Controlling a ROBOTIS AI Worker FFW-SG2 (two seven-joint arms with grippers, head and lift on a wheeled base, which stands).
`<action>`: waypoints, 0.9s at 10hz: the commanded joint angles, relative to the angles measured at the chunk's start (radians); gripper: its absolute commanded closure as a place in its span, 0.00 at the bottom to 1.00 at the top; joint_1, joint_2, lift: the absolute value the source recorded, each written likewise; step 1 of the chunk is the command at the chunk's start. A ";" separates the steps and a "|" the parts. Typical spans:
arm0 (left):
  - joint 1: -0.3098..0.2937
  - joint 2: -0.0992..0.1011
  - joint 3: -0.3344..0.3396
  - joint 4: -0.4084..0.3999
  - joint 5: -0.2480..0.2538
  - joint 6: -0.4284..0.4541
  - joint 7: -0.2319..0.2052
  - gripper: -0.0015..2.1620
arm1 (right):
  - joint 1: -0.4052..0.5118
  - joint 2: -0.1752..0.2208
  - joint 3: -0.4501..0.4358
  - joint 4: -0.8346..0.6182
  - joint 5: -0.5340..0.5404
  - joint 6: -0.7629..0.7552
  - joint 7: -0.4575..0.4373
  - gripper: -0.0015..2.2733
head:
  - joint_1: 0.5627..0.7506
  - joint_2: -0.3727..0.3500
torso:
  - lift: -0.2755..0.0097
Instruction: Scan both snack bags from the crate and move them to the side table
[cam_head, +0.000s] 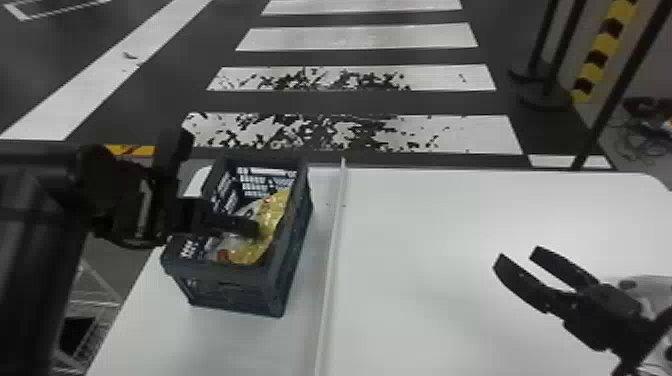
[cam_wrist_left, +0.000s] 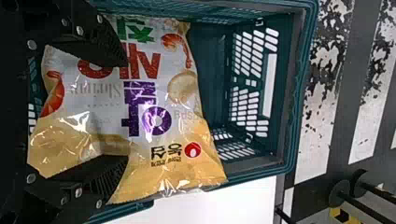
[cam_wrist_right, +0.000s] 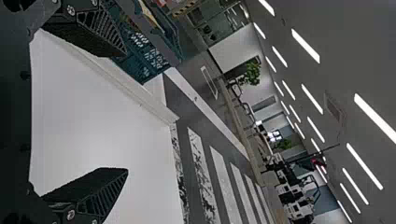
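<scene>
Presently, a snack bag (cam_wrist_left: 161, 100) is resting inside the crate (cam_wrist_left: 295, 93); the left claw (cam_wrist_left: 126, 110) is holding its fingers apart over it, presumably for pinching, while the right claw (cam_head: 517, 254) is hovering, released, above the table (cam_head: 425, 300).

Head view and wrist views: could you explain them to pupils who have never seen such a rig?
This is a two-armed robot. One camera looks down from its head; one sits on each wrist, and those pictures are turned sideways. A crate stands on a white table, left of a raised strip. The left gripper is open at a snack bag inside the crate, apparently not holding it. The right gripper is open and empty, over the table right of the strip.
</scene>
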 joint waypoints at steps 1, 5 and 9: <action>0.013 -0.002 -0.002 0.022 -0.008 0.001 -0.009 0.25 | -0.004 -0.004 -0.003 0.010 -0.017 -0.004 0.006 0.05 | 0.70 0.68 | 0.63; 0.049 -0.012 0.020 0.066 -0.015 0.001 -0.002 0.89 | -0.006 -0.016 -0.011 0.044 -0.072 -0.022 0.006 0.05 | 0.70 0.68 | 0.63; 0.071 -0.014 0.044 0.008 -0.008 0.001 0.030 0.99 | 0.008 -0.021 -0.027 0.039 -0.095 -0.032 0.006 0.05 | 0.70 0.67 | 0.63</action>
